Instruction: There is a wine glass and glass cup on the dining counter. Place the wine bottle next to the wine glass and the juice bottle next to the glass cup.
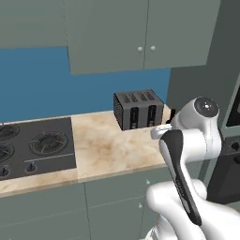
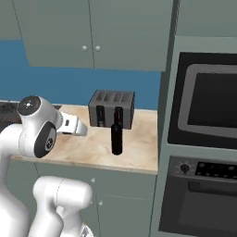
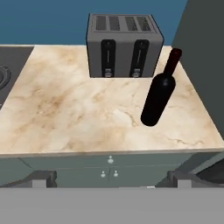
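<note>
One wine bottle (image 3: 158,93) stands upright on the marbled tabletop (image 3: 74,113), right of centre in the hand view, just in front of and to the right of the grey toaster (image 3: 124,43). In the right base view it stands at centre frame, in front of the toaster and near the oven column (image 2: 203,139) on the right. A black hob (image 1: 33,147) occupies the left of the left base view.

Claw (image 3: 109,181) status: fingers spread wide, holding nothing, well short of the bottle, at the bottom edge of the hand view.

Task progress, judged from this layout: no placement is complete. The bottle has not been picked up, and this surface carries a hob, so it is not the dining counter. Remaining steps: grasp the wine bottle, carry it to the wine glass, then repeat for the juice bottle and the glass cup
</note>
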Robot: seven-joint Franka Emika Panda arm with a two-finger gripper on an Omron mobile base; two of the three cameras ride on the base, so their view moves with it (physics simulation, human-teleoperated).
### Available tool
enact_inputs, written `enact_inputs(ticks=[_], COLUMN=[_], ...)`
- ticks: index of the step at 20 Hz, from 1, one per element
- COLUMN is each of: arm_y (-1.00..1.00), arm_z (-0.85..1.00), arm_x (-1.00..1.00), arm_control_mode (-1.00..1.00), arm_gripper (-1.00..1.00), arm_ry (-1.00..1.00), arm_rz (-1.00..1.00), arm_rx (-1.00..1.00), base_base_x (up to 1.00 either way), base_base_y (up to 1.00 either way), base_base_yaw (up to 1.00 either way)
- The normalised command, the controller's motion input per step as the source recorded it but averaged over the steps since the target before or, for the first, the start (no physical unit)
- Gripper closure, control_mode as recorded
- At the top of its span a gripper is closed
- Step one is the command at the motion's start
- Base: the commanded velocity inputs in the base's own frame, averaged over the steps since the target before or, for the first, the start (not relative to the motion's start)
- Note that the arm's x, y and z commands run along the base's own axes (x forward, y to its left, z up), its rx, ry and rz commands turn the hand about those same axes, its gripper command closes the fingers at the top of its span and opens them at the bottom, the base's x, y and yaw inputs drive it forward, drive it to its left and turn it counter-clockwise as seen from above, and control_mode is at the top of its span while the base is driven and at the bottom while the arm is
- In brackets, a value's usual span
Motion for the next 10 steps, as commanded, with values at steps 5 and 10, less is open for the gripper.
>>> enact_inputs(ticks=[5,10], arm_y=[0.00,0.00], arm_z=[0.00,0.00], arm_x=[0.00,0.00], arm_control_mode=[1.00,1.00], arm_gripper=[-1.00,-1.00], arm_ry=[0.00,0.00], arm_rz=[0.00,0.00], arm_rx=[0.00,0.00], base_base_x=[0.50,0.18], base_base_y=[-0.28,-0.10], base_base_yaw=[0.03,0.00])
